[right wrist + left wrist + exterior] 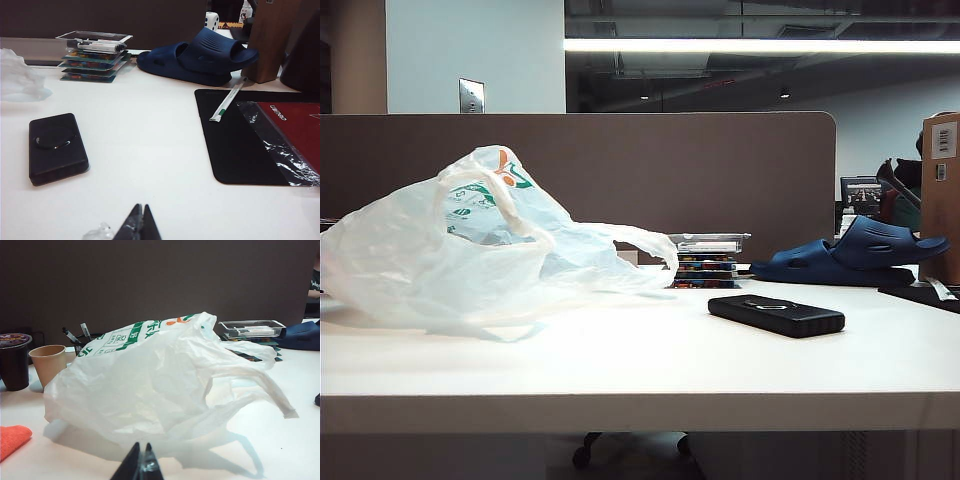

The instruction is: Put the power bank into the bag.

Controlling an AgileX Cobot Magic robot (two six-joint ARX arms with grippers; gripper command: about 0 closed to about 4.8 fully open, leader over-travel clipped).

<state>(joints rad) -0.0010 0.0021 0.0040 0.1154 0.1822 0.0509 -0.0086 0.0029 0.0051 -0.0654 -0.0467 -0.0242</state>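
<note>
The power bank (777, 315), a flat black slab with an oval mark on top, lies on the white table (640, 380) right of centre; the right wrist view shows the power bank (56, 147) as well. The bag (470, 250), crinkly translucent white plastic with a green-and-orange logo, is slumped on the table's left side, a loop handle trailing toward the middle. The bag (160, 385) fills the left wrist view. My left gripper (142, 445) is shut and empty, short of the bag. My right gripper (142, 206) is shut and empty, short of the power bank. Neither arm shows in the exterior view.
A stack of clear plastic boxes (706, 260) and a dark blue sandal (850, 255) stand at the back right. A black mat (245, 135) with a red packet (292, 120) lies right of the power bank. A paper cup (48, 365), a dark cup (14, 360) and an orange cloth (12, 439) sit beside the bag.
</note>
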